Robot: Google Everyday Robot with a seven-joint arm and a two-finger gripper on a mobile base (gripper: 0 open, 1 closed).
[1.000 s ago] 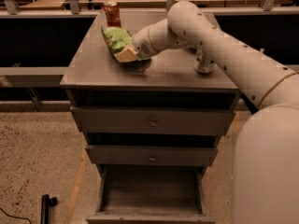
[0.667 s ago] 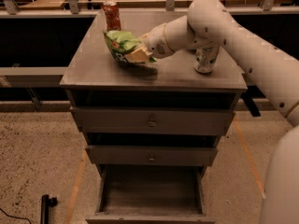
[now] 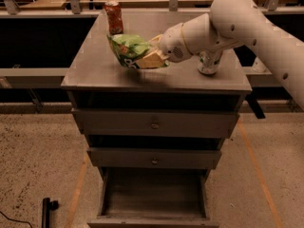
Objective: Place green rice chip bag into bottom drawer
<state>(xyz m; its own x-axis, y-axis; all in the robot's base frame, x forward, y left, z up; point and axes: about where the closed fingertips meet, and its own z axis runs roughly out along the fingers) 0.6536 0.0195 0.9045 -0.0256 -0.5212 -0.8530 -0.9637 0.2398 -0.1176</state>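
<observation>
The green rice chip bag [image 3: 128, 50] is held a little above the grey cabinet top [image 3: 95, 70], left of centre. My gripper [image 3: 153, 57] is shut on the bag's right end, its tan fingers [image 3: 151, 60] clamped around it. The white arm reaches in from the upper right. The bottom drawer [image 3: 154, 194] is pulled open at the foot of the cabinet and its grey inside shows nothing in it. It lies straight below the bag, much lower down.
A red can [image 3: 113, 17] stands at the back left of the cabinet top. A silver-green can [image 3: 209, 63] stands at the right, partly behind the arm. The two upper drawers [image 3: 155, 123] with round knobs are shut. A black object [image 3: 46, 211] lies on the floor, lower left.
The arm has lifted the bag off the cabinet top and raised it slightly. The arm's elbow has swung up and to the right.
</observation>
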